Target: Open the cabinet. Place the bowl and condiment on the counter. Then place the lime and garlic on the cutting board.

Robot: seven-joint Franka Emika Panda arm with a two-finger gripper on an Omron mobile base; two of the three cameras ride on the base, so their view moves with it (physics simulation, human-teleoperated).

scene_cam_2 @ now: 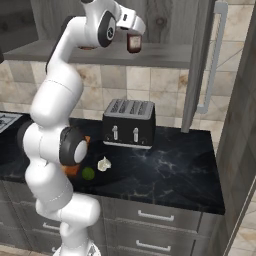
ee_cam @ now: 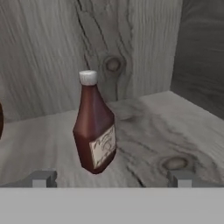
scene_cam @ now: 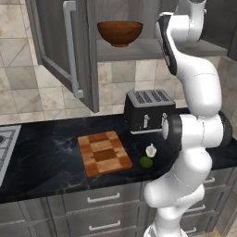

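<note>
The black marble worktop (scene_cam: pixel 51 152) with thin white veins runs along a wall of beige tiles, with grey drawers (scene_cam: pixel 99 199) below it and a corner of a hob (scene_cam: pixel 5 141) at its left end. On it lies the checkered cutting board (scene_cam: pixel 104 152); just to its right sit the white garlic (scene_cam: pixel 151 150) and the green lime (scene_cam: pixel 146 161), close together and both off the board. Behind them stands a black toaster (scene_cam: pixel 147 110) against the wall.

Above, the dark grey cabinet (scene_cam: pixel 69 51) is open, its left door swung out with the long silver handle (scene_cam: pixel 71 46) showing, and the right door (scene_cam_2: pixel 200 65) also stands open. On the shelf (ee_cam: pixel 144 131) inside, the reddish-brown bowl (scene_cam: pixel 120 32) sits to the left. The condiment (ee_cam: pixel 94 124), a dark red-brown bottle with a white cap and pale label, stands upright on the pale wood-grain shelf near the back panel.

The white arm reaches up into the cabinet, and its bulk hides part of the shelf in the left base view. The gripper (ee_cam: pixel 113 178) is released, its two fingertips (ee_cam: pixel 43 178) spread wide on either side of the bottle's base and short of touching it. Nothing is held.
</note>
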